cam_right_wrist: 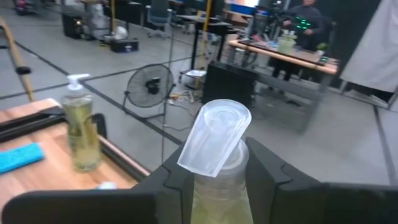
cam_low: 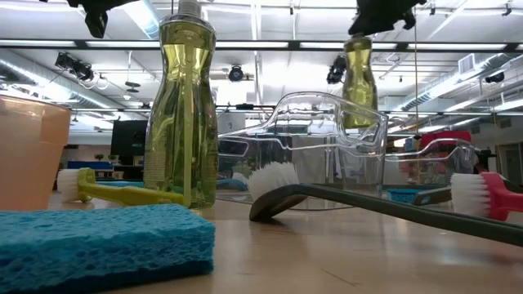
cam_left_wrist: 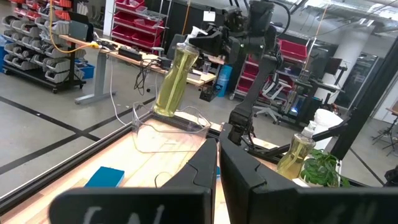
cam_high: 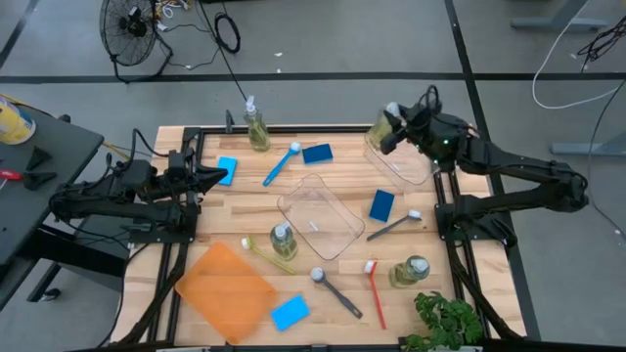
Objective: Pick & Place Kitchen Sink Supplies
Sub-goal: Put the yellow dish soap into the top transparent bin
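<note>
Right gripper (cam_high: 391, 125) clamping soap bottle (cam_high: 381, 128), base cut off; left gripper (cam_high: 217, 177) closed, empty, idling.

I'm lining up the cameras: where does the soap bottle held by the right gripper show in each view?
High: soap bottle above the clear tub, in the right gripper.
Low: hanging upper right.
Left wrist: upper middle.
Right wrist: cap at bottom centre.
Shared landmark: the pump bottle.
</note>
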`<state>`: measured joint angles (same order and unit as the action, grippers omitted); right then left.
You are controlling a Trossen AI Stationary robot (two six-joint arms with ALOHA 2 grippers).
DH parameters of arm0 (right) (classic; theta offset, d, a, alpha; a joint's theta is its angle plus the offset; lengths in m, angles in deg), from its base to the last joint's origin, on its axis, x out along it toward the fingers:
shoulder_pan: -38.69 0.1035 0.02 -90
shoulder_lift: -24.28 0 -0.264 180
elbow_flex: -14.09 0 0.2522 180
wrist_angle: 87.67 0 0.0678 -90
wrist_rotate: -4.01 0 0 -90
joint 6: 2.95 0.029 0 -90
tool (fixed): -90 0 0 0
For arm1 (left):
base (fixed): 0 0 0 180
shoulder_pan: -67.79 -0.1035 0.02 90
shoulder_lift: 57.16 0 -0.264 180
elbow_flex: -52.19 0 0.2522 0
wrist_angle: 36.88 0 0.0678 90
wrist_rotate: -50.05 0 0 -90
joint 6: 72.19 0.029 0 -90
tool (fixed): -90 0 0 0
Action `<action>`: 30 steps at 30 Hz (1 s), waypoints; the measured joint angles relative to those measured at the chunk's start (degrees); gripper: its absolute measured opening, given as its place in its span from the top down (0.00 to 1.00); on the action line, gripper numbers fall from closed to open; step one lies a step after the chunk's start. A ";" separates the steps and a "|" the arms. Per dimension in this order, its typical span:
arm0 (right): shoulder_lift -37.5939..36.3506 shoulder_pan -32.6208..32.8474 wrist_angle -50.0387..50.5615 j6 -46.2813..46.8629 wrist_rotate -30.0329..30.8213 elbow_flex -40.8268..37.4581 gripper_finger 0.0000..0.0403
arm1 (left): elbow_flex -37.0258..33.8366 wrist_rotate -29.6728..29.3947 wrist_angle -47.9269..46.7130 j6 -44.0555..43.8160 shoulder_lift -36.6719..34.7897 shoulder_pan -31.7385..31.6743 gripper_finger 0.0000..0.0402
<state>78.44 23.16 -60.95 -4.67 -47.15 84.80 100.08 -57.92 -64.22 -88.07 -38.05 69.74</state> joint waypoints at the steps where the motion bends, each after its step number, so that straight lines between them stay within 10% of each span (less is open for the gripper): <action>1: -0.62 -0.42 0.24 0.00 0.11 0.00 0.76 | 0.00 -0.01 0.00 0.00 0.00 -0.01 0.94; 30: -5.15 -14.86 -16.71 7.28 1.44 -21.65 0.76 | 0.00 0.00 0.00 0.00 0.00 -0.01 0.94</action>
<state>73.30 8.29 -77.66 2.61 -45.72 63.15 100.08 -57.92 -64.23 -88.07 -38.05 69.73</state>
